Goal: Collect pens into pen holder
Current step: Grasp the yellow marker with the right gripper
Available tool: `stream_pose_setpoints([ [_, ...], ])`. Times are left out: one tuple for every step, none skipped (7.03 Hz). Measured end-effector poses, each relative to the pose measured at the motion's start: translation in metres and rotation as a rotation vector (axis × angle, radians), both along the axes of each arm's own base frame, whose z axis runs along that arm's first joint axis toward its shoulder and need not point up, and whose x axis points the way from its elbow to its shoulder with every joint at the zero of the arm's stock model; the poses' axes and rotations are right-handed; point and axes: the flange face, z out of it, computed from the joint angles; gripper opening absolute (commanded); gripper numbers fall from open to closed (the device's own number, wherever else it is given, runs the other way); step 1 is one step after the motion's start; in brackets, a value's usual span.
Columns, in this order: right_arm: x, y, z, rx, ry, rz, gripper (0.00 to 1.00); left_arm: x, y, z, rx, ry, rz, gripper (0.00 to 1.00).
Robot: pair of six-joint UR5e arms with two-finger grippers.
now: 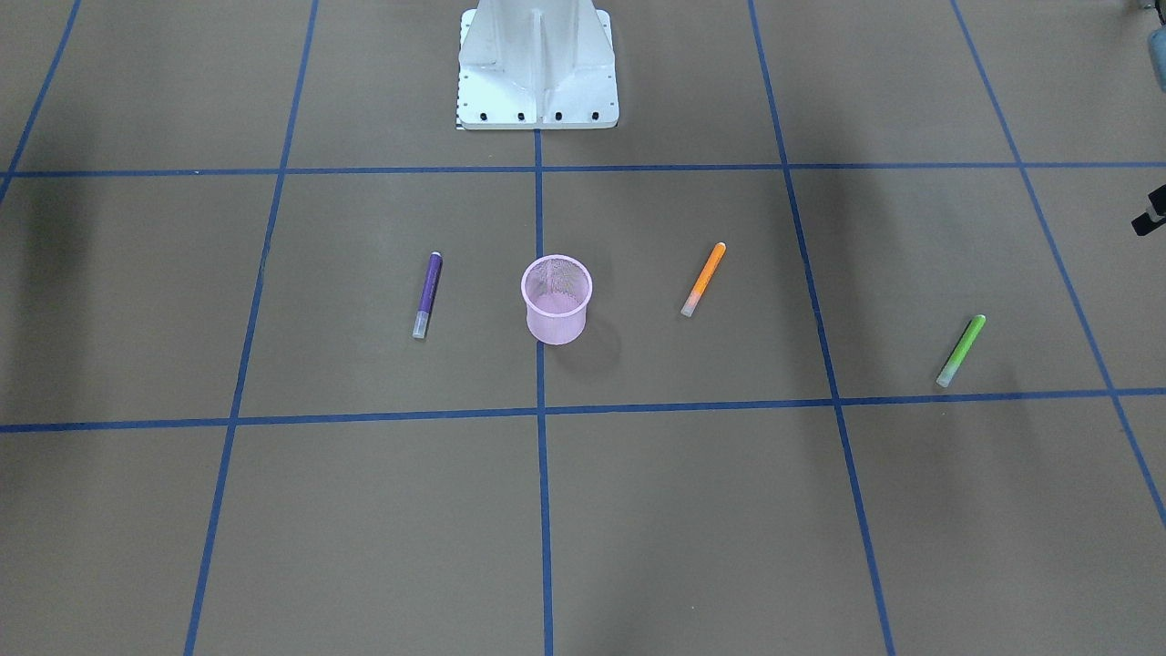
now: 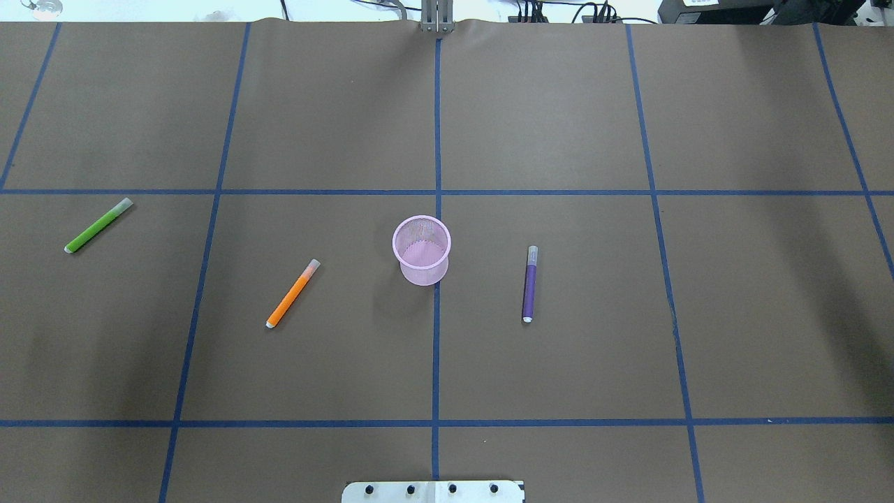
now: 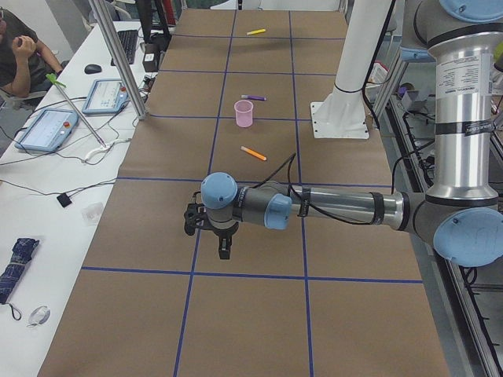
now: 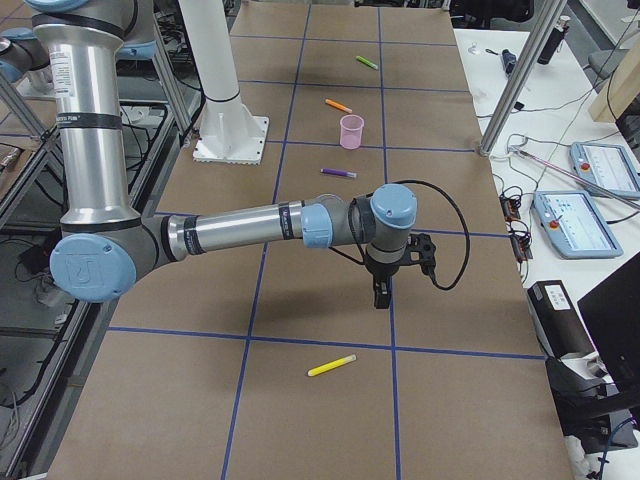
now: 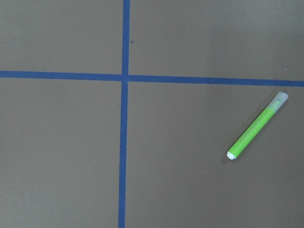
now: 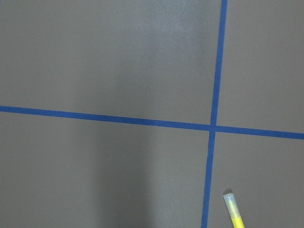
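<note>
The pale pink mesh pen holder [image 2: 421,250] stands upright and empty at the table's middle. The purple pen [image 2: 530,283] lies to its right, the orange pen [image 2: 292,293] to its left, the green pen [image 2: 98,225] far left. The yellow pen [image 4: 332,366] lies near the table's right end and shows in the right wrist view [image 6: 233,209]. The green pen shows in the left wrist view [image 5: 257,126]. My left gripper [image 3: 224,251] hangs above the table near the green pen. My right gripper [image 4: 380,298] hangs above the table short of the yellow pen. I cannot tell whether either is open.
The white robot base [image 1: 537,64] stands at the table's robot-side edge. Blue tape lines grid the brown table. A side desk with teach pendants [image 3: 51,126] and metal posts [image 3: 118,55] borders the operators' side, where a person [image 3: 20,47] sits.
</note>
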Motion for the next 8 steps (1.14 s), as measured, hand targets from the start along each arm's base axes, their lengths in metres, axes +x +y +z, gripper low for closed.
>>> stream_pose_setpoints([
  [0.001, 0.001, 0.0, -0.005, 0.008, 0.003, 1.0, 0.0, 0.0, 0.0, 0.002, 0.0, 0.001, 1.0],
  [0.0, 0.003, 0.0, -0.009, 0.01, 0.008, 1.0, 0.0, 0.0, 0.001, 0.004, 0.0, 0.002, 1.0],
  [0.0, 0.006, 0.006, -0.016, 0.009, 0.009, 1.0, 0.001, 0.0, 0.001, 0.005, 0.0, 0.003, 1.0],
  [-0.002, 0.012, 0.012, -0.01, 0.004, 0.008, 1.0, 0.001, -0.001, 0.0, 0.009, 0.003, 0.003, 1.0],
  [-0.006, 0.015, 0.014, 0.002, -0.012, 0.009, 1.0, 0.002, -0.001, -0.001, 0.01, 0.006, 0.002, 1.0],
  [-0.014, 0.02, 0.017, -0.003, -0.034, 0.012, 0.98, 0.004, -0.003, 0.0, 0.013, 0.008, 0.006, 1.0],
  [-0.019, 0.029, 0.029, 0.005, -0.02, -0.003, 0.96, 0.006, -0.005, 0.001, 0.022, 0.011, 0.011, 1.0],
  [-0.02, 0.034, 0.051, 0.046, 0.025, -0.048, 0.93, 0.008, -0.006, 0.002, 0.034, 0.013, 0.016, 1.0],
])
